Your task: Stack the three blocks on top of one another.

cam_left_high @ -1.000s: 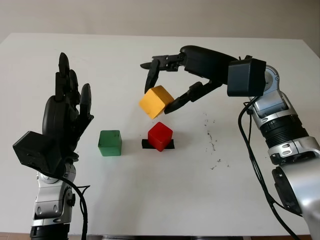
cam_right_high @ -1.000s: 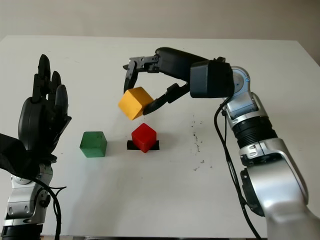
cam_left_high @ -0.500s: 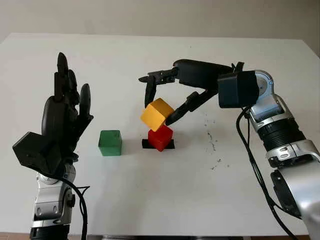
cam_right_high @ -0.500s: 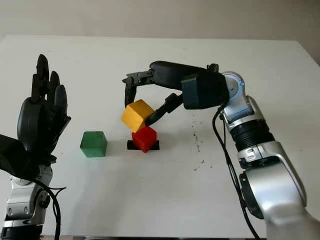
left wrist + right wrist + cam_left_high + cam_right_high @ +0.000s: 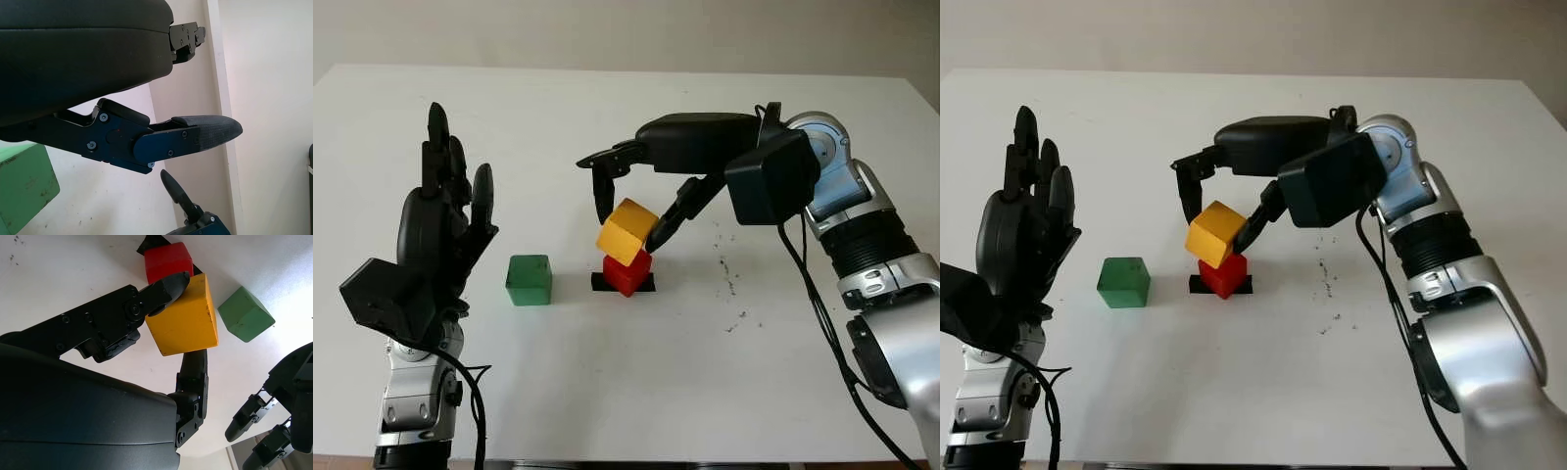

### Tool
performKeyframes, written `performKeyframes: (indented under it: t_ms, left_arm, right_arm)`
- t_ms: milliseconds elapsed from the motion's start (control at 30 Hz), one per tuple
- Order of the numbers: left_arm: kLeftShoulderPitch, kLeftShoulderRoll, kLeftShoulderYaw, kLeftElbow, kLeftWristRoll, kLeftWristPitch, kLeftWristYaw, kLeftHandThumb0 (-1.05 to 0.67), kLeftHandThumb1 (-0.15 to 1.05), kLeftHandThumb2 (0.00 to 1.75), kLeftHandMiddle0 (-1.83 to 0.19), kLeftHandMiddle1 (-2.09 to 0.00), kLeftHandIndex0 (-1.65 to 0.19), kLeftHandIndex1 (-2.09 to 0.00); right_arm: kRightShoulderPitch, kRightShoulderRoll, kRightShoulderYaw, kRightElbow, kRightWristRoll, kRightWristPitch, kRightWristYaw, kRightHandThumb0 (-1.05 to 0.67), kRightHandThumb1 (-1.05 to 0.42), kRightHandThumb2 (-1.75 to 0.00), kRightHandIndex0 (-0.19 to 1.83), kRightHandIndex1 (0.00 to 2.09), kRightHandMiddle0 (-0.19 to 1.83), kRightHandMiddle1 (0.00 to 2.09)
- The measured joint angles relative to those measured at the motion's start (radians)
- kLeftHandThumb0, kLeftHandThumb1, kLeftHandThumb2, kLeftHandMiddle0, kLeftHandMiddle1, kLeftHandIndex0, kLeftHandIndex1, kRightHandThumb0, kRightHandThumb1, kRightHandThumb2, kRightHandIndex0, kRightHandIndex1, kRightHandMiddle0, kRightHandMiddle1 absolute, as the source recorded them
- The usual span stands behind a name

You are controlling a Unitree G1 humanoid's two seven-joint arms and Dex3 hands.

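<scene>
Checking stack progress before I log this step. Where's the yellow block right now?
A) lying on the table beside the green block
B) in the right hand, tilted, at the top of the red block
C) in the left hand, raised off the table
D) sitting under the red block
B: the right hand grips the yellow block, tilted, directly above the red block; the green block sits apart on the table, near the open left hand.

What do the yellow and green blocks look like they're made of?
Yellow block, gripped by the right robot hand on the red block: probably painted wood, matte, with darker scuffed edges. Green block: likely the same, its matte paint speckled with dark marks. Solid plastic cannot be ruled out.
</scene>
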Motion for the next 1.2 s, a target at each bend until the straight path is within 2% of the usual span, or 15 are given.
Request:
performKeyframes:
  t_ms: [667,1200]
  left_arm:
    - [0.0,-0.002,0.0,0.002,-0.002,-0.004,0.007,-0.7,1.05,0.55,0.17,-0.06,0.17,-0.05]
    - [0.0,-0.002,-0.001,0.002,0.001,-0.005,0.008,-0.7,1.05,0.55,0.17,-0.05,0.17,-0.05]
  right_arm:
    - [0.016,0.001,0.045,-0.05,-0.117,0.086,-0.056,-0.44,-0.94,-0.05,0.24,0.06,0.36,1.54]
    - [0.04,0.01,0.057,-0.08,-0.096,0.146,-0.042,-0.42,-0.97,-0.06,0.24,0.05,0.31,1.64]
